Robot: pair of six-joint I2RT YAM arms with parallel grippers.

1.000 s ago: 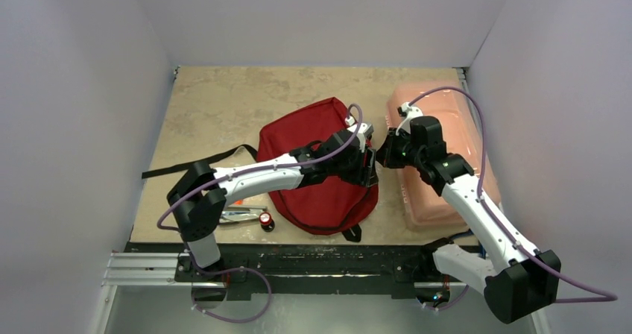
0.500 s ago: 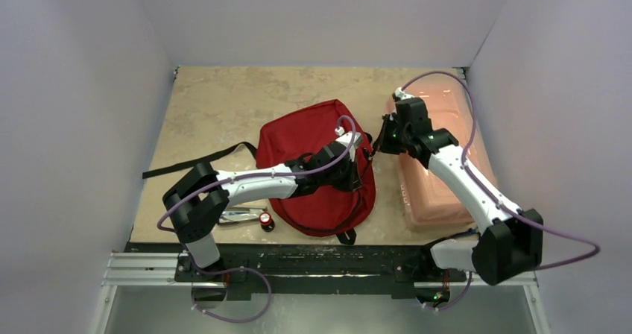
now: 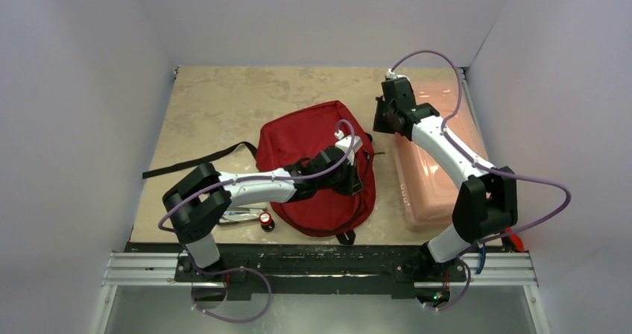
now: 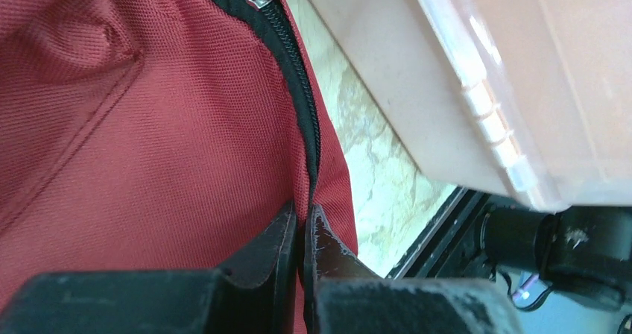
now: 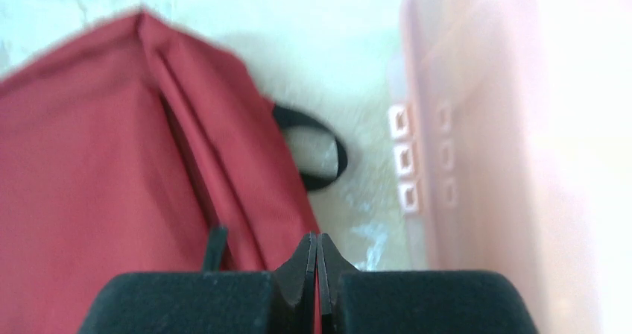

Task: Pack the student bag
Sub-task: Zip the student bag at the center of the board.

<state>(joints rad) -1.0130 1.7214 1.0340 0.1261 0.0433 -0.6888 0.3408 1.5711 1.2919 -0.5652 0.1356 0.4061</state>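
From above, the student bag [image 3: 305, 140] lies flat just left of the pink box [image 3: 440, 188]. The left wrist view shows the left gripper [image 4: 305, 221] pinched shut on the bag's zipper edge [image 4: 302, 118] facing the box. The right wrist view shows the right gripper [image 5: 317, 250] closed empty above that same edge.

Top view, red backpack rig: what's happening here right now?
The left hand is pinched shut on fabric of the student bag, right at its black zipper, on the side facing the pink plastic box. The right hand is shut with nothing visibly in it, above the gap between bag and box. A silver item and a small red-capped item lie outside the bag, to its left.
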